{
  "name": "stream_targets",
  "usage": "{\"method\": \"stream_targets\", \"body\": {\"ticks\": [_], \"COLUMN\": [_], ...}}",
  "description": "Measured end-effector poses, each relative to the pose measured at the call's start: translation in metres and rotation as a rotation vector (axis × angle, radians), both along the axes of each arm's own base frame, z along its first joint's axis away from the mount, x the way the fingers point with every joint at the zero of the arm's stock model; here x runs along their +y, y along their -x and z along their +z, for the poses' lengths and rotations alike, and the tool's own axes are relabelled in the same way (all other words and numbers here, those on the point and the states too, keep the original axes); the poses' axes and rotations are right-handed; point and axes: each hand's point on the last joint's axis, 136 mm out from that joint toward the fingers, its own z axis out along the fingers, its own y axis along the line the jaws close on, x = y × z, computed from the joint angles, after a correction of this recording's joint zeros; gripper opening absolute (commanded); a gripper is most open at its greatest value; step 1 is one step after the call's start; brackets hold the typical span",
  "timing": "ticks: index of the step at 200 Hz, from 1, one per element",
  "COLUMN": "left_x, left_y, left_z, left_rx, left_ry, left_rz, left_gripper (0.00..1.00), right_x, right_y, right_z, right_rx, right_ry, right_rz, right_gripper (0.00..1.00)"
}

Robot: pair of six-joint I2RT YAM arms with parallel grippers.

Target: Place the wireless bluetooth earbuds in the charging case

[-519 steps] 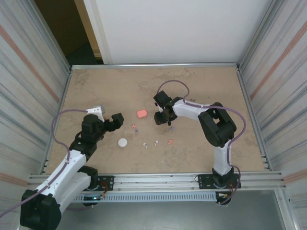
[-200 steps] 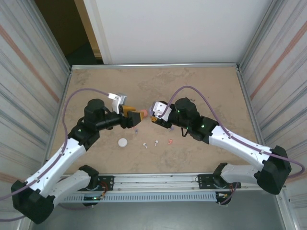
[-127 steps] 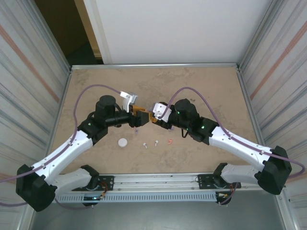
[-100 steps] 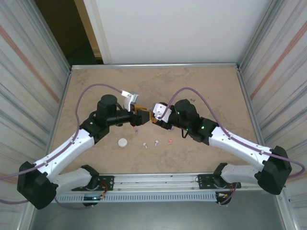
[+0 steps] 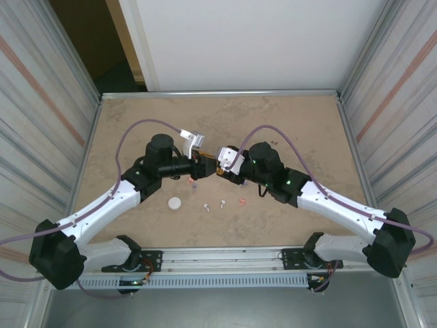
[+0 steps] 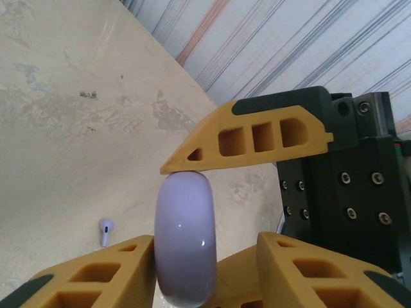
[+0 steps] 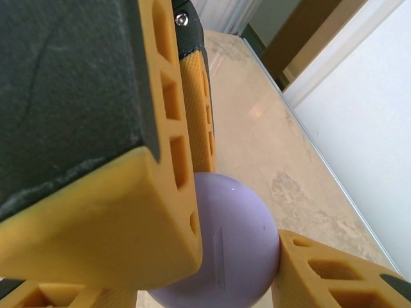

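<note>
The right tool [image 5: 220, 167] is holding the case [image 6: 185, 237] above the table [image 5: 287, 123] while the left tool [image 5: 203, 166] is straddling it, grip unclear, likely to open it.

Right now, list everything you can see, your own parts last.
Purple case: 1, purple, held off the table between both claws.
White case: 1, white, on the table by the left arm.
White earbuds: 2, white, on the table right of the white case.
Coral earbuds: 2, coral, one right of the white earbuds, one below the left claw.
Purple earbuds: 2, purple, on the table near the claws.
Table: 1, beige, walled in.
Walls: 2, ribbed grey, left and right.
Left claw: 1, yellow fingers, around the purple case, grip unclear.
Right claw: 1, yellow fingers, shut on the purple case.
</note>
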Motion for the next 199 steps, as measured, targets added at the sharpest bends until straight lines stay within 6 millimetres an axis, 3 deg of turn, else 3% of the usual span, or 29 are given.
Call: {"method": "stream_targets", "body": {"ticks": [134, 199], "left_x": [-0.002, 0.001], "left_y": [-0.002, 0.0], "left_z": [0.002, 0.001], "left_rx": [-0.009, -0.032], "left_ry": [0.016, 0.023], "left_rz": [-0.006, 0.009], "left_gripper": [0.23, 0.12], "right_x": [-0.003, -0.008], "right_y": [0.0, -0.002], "right_z": [0.012, 0.016], "right_rx": [-0.022, 0.036], "right_ry": [-0.037, -0.094], "right_rz": [-0.004, 0.004], "right_gripper": [0.5, 0.73]}}
